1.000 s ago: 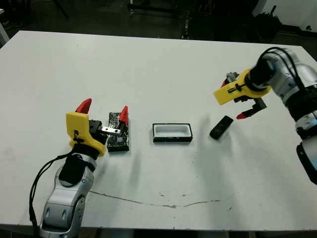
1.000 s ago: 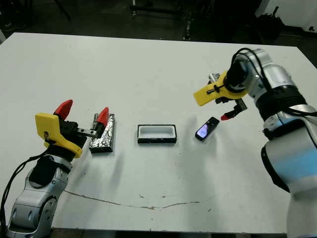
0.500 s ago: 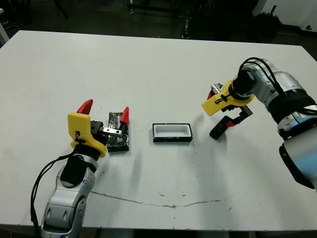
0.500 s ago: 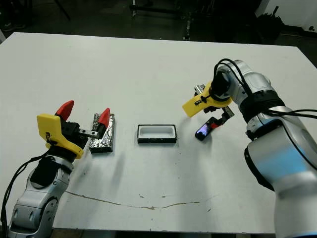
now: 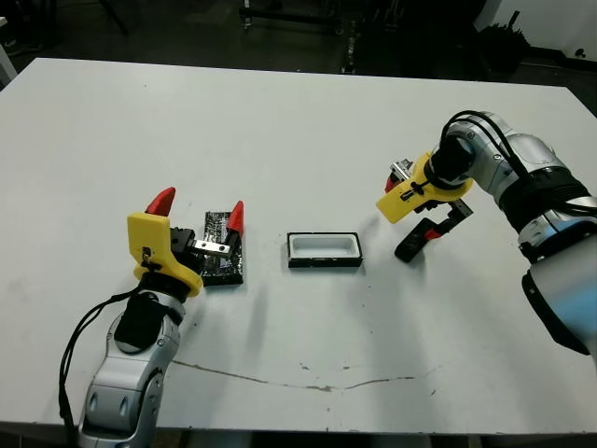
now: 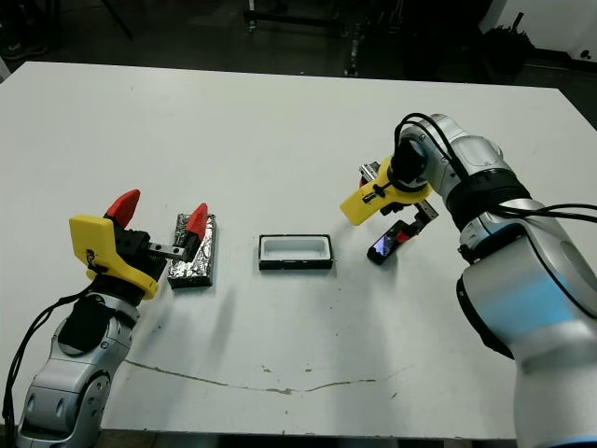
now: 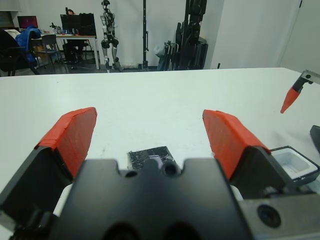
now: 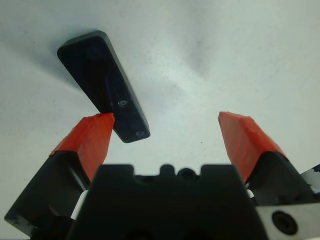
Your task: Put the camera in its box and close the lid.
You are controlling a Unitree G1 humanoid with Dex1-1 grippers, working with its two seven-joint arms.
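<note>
White worktop carries three things in a rough row across its middle. Centre is the box, open side up, its white lining showing. To its left, well apart, the lid lies flat, speckled side up. To the right of the box, near it but not touching, the camera lies on the worktop, angled diagonally. Over the lid hovers the left hand, its red fingers spread wide apart and holding nothing; in the left wrist view the lid shows between them, lower down on the surface. Low over the camera is the right hand, fingers also apart; in the right wrist view one red fingertip sits at the camera's near end, the other stands well off to the side, and the camera is not clamped. Beyond the worktop lies a dark floor with stands and equipment.
</note>
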